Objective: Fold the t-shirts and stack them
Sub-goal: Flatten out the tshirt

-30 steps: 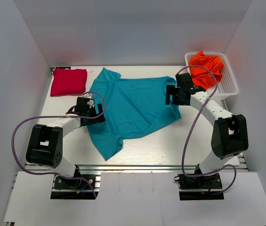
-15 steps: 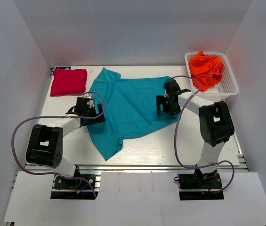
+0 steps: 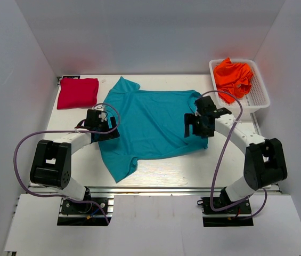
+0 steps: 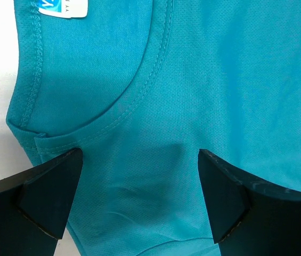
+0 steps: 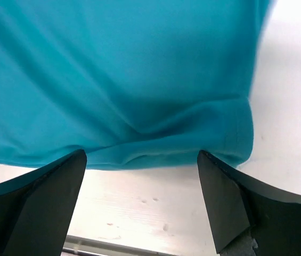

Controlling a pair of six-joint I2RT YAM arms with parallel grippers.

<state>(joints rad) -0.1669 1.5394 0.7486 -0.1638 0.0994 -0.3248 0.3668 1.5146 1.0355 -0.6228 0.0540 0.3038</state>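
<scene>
a white tabletop (image 3: 193,165) is seen from above, with two robot arms mounted at its near edge. a teal t-shirt (image 3: 150,122) is spread out, unfolded, across the middle of the tabletop, with its neck toward the left and its hem toward the right. one sleeve is pointed to the far side and the other to the near side.

a red t-shirt (image 3: 78,92) is laid as a folded square at the far left corner, apart from the teal one. an orange t-shirt (image 3: 234,73) is bunched inside a white basket (image 3: 262,93) at the far right.

the left tool (image 3: 102,125) is placed over the neck end of the teal t-shirt. in the left wrist view its fingers (image 4: 49,197) are spread wide on either side of the stitched collar (image 4: 139,90), and nothing is gripped between them. a white label (image 4: 65,6) is seen inside the neck.

the right tool (image 3: 197,124) is placed over the hem end. in the right wrist view its fingers (image 5: 38,208) are likewise spread wide, with the slightly rumpled hem just ahead of them and bare tabletop below. nothing is held.
</scene>
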